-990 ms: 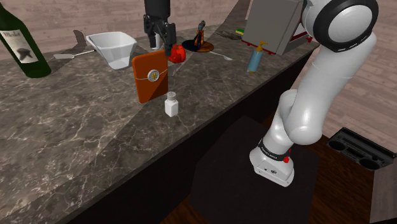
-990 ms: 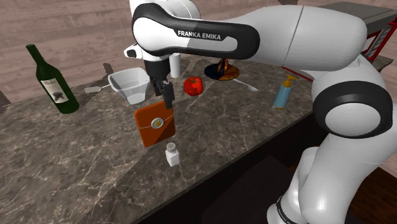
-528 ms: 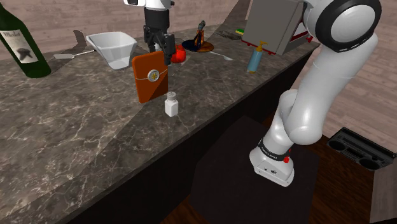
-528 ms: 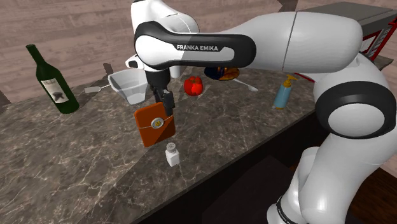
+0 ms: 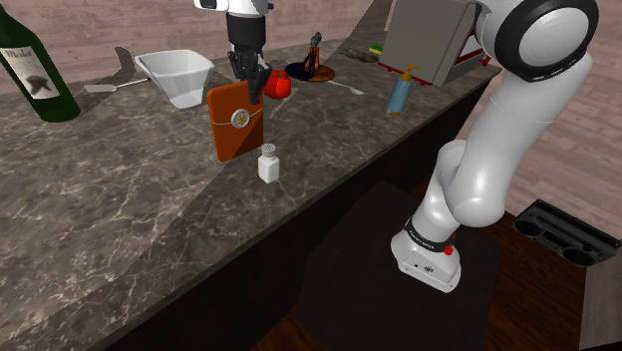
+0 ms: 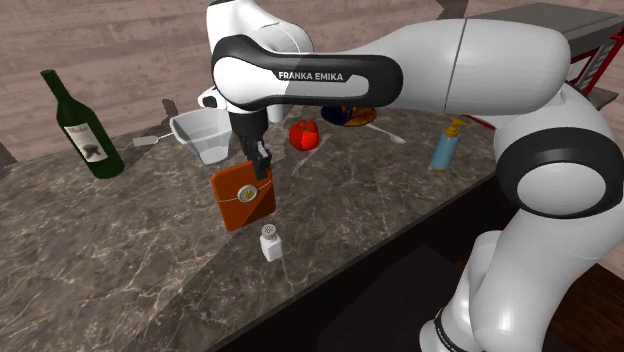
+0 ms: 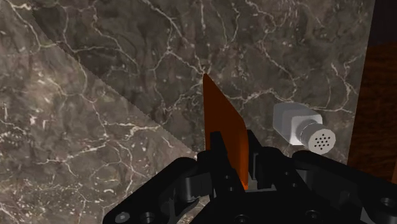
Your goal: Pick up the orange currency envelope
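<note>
Wrist view — black hand (image 7: 234, 153) clasps the thin, flat orange envelope (image 7: 222, 118) upright over a marble-veined counter (image 7: 95, 95).

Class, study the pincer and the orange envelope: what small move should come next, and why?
Probably lift straight up: the pincer appears shut on the top edge of the orange envelope, whose base rests on the counter beside the white shaker.

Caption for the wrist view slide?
Claw clasping the orange envelope edge-on, white shaker beside it on the marble counter.

The orange envelope (image 5: 235, 122) stands upright on the marble counter (image 5: 120, 199).
</note>
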`<move>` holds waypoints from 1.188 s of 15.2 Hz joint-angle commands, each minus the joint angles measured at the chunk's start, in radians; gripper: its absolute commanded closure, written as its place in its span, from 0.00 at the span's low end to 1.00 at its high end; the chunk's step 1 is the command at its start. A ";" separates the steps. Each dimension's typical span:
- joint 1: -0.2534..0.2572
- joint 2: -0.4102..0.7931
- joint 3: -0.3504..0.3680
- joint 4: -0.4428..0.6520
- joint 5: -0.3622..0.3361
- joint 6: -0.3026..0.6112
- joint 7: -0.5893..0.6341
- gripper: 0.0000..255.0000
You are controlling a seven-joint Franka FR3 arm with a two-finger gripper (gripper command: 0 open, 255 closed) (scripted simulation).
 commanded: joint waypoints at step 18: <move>-0.001 0.067 -0.001 0.291 0.002 -0.225 0.007 1.00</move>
